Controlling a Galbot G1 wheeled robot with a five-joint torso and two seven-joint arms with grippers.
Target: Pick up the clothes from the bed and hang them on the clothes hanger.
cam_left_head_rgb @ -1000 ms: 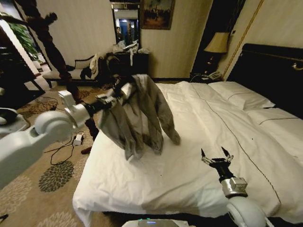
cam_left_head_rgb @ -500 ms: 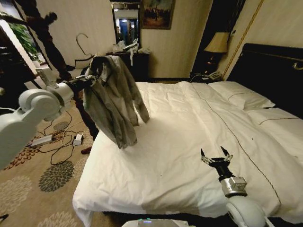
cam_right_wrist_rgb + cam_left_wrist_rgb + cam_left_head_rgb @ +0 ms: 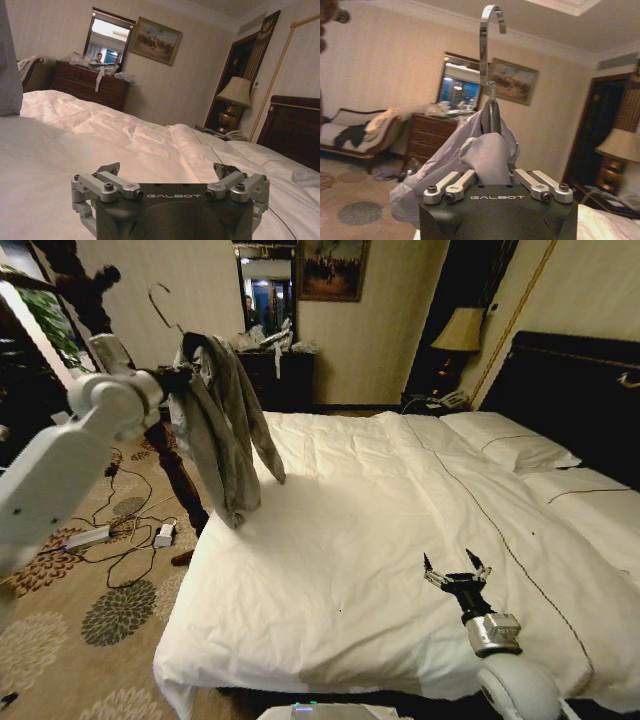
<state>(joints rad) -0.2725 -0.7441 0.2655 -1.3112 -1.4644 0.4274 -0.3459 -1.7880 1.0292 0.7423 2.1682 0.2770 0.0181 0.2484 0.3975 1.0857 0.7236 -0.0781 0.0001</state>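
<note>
Below and to the right of the raised left end effector [image 3: 178,377] spreads the large double bed with its white duvet [image 3: 400,540], white pillows and tall dark headboard; its near side also carries the right end effector [image 3: 456,577]. Hanging from the left end effector, beyond the bed's far left corner, is the light grey, wrinkled, sleeved shirt [image 3: 222,425], draped on the black triangular hanger [image 3: 490,116], of which little more than the neck shows above the cloth. One sleeve trails down toward the duvet's edge; whether it touches is hard to say from the head view. The left end effector is closed on a bunched fold of the shirt [image 3: 487,157] just beneath the hanger's neck, fingers drawn together around the cloth. Straight above that grip rises the thin curved metal wire hook [image 3: 487,45], upright and free in the air, with a brown slanted pole stand [image 3: 165,455] just behind the arm. The right end effector [image 3: 167,172] sits well apart from the shirt, low over the duvet, its fingers [image 3: 109,169] spread wide and holding nothing.
</note>
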